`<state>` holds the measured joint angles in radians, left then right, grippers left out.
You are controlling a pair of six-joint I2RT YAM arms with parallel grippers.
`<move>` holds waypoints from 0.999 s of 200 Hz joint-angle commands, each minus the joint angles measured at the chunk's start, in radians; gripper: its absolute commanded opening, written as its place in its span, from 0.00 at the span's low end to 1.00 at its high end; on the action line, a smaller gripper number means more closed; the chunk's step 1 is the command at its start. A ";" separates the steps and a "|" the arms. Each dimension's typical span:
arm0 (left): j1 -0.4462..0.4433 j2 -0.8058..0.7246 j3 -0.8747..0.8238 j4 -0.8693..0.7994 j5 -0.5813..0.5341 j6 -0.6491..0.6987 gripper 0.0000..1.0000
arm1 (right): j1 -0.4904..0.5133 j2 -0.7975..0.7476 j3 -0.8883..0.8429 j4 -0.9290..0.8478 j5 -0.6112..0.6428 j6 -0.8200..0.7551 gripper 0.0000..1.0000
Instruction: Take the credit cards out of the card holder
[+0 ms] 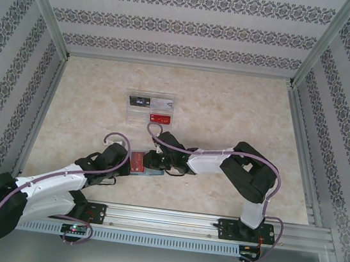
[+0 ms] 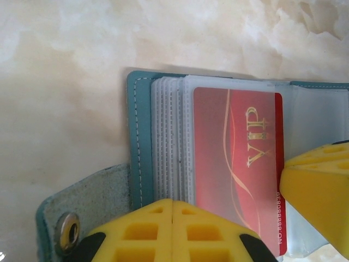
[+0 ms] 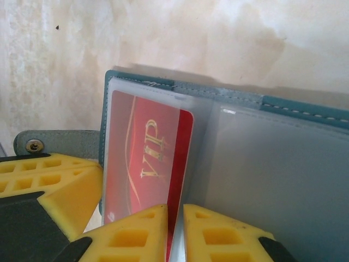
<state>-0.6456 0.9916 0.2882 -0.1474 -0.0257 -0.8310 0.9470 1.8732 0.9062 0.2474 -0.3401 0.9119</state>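
— While both arms crowd one spot, what goes down for the top view?
— Item one: holder [image 1: 151, 172], teal, lying open on the surface [image 1: 231, 99] near the arm bases, between left tool [image 1: 129, 164] and right tool [image 1: 152, 162]. A red card [image 1: 137, 160] shows on it. Item two: clear tray [image 1: 151, 108], well apart toward the far wall, with dark and red cards in it. Their print is too small to read.
— Left wrist view?
— Left tool [image 2: 173, 229] clenched, fingers meeting, nothing seen between them. It sits over the holder's near edge; whether it presses down, cannot tell. Card [image 2: 237, 164] in the topmost clear sleeve of a stack. Writing: "VIP" in gold, plus a number line starting "NO" along one edge, digits not safely readable. Strap [image 2: 82, 202] with metal snap [image 2: 68, 229], undone.
— Right wrist view?
— Right tool [image 3: 174, 234] not yet grasping the card [image 3: 147, 158], whose edge runs into the thin slot between its fingers. "VIP" again. The facing sleeve [image 3: 272, 180] looks empty.
— Step in hand?
— Judged: drawing this card from its sleeve; how far out it is, cannot tell. The next move calls for a grip on the card, then a straight pull along the sleeve mouth with the holder kept flat, or the whole holder may drag along. After that, probably the tray.
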 commanded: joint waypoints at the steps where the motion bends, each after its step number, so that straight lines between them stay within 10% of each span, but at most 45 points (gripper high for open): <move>1: 0.011 -0.004 -0.016 0.004 0.020 -0.008 0.06 | 0.011 0.018 0.009 0.043 -0.046 0.019 0.18; 71: 0.010 -0.011 -0.003 -0.031 0.010 -0.009 0.06 | 0.010 0.009 -0.008 0.042 -0.030 0.025 0.00; 200: 0.010 0.040 0.078 -0.048 0.017 0.028 0.07 | 0.000 -0.008 -0.033 0.042 -0.026 0.021 0.00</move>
<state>-0.6456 0.9707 0.3561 -0.2432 -0.0235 -0.8158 0.9463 1.8793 0.8921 0.2935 -0.3595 0.9398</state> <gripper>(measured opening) 0.076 0.065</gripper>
